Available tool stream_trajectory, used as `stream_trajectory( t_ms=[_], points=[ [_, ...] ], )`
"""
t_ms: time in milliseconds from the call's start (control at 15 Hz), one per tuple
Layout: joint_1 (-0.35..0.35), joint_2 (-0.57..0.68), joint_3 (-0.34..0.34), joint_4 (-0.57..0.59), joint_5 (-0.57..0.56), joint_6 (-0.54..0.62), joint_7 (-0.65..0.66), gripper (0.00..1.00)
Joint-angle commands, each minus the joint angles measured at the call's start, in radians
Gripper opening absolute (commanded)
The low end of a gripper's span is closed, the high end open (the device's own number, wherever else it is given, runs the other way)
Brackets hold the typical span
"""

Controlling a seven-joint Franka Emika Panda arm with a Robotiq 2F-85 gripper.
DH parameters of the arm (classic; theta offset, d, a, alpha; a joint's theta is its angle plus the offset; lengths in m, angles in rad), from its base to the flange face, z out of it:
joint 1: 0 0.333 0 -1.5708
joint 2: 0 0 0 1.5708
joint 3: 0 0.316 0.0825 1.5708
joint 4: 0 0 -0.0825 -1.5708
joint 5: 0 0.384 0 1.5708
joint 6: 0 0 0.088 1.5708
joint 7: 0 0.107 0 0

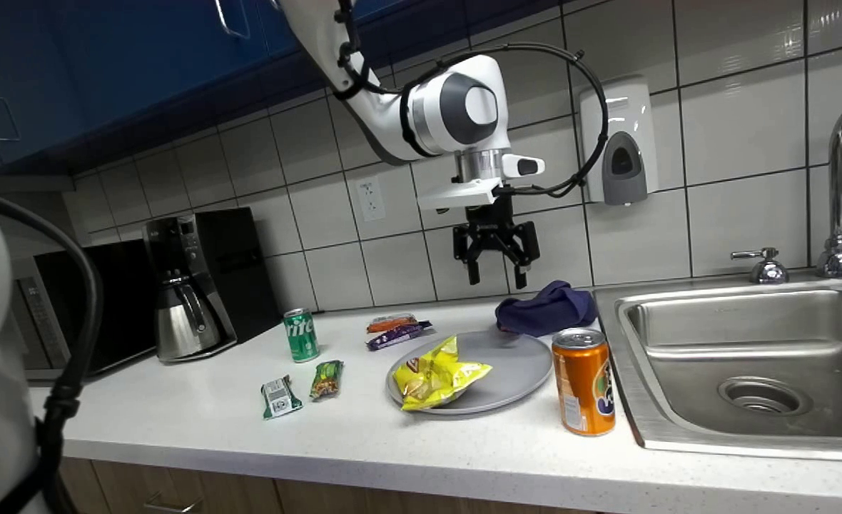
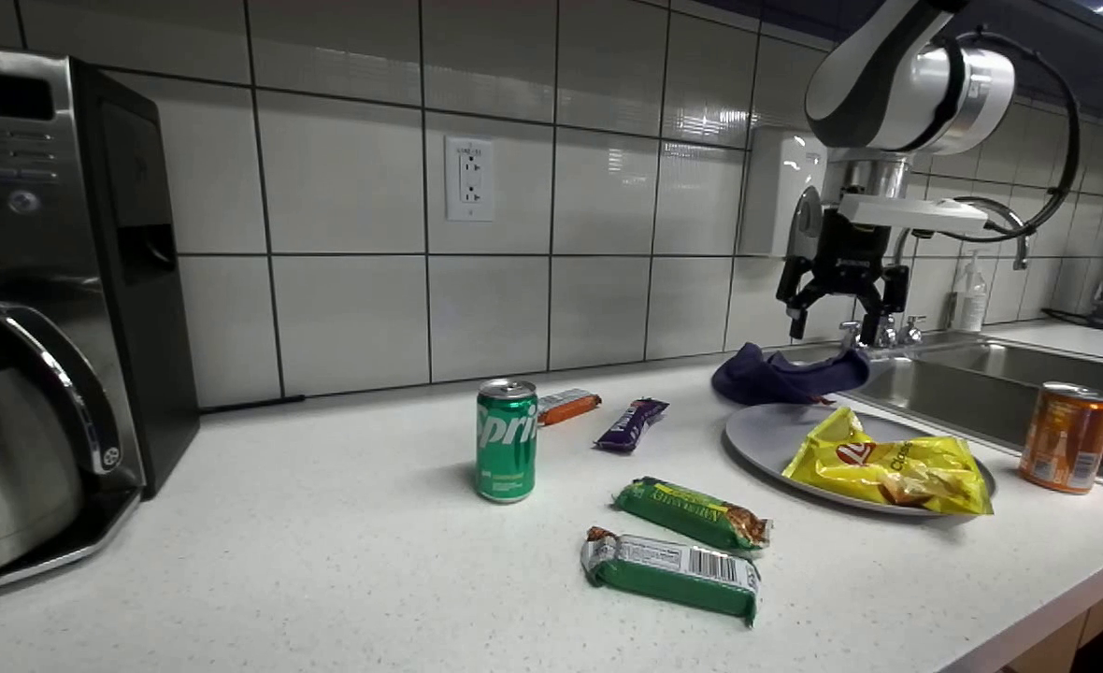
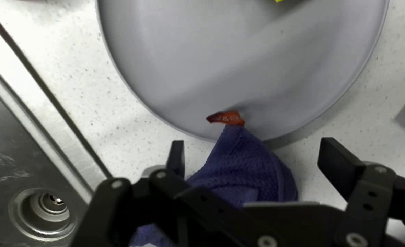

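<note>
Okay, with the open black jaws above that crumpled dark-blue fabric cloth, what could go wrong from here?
A corner of the dark-blue cloth pokes over the rim of the round grey plate, so tugging it might shift the plate. The crinkled yellow foil bag lies at the plate's edge and could then slide off. The upright orange metal can stands beside the plate and might tip if bumped.

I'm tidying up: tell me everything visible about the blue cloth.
The blue cloth, dark and textured like woven fabric, lies bunched on the counter beside the sink. Its pointed end, with a pale-marked red tag, reaches over the rim of the plate; contact is unclear. The open gripper hangs above, not touching.
</note>
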State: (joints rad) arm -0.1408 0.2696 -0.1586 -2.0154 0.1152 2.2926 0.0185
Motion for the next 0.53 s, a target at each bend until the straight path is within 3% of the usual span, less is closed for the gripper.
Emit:
stream_trajectory(
  t_ms=[0, 467],
  points=[
    [-0.009, -0.129, 0.028, -0.14, -0.013, -0.007, -0.126, 1.0],
    [-0.004, -0.233, 0.035, -0.271, -0.027, -0.005, -0.362, 1.0]
  ],
)
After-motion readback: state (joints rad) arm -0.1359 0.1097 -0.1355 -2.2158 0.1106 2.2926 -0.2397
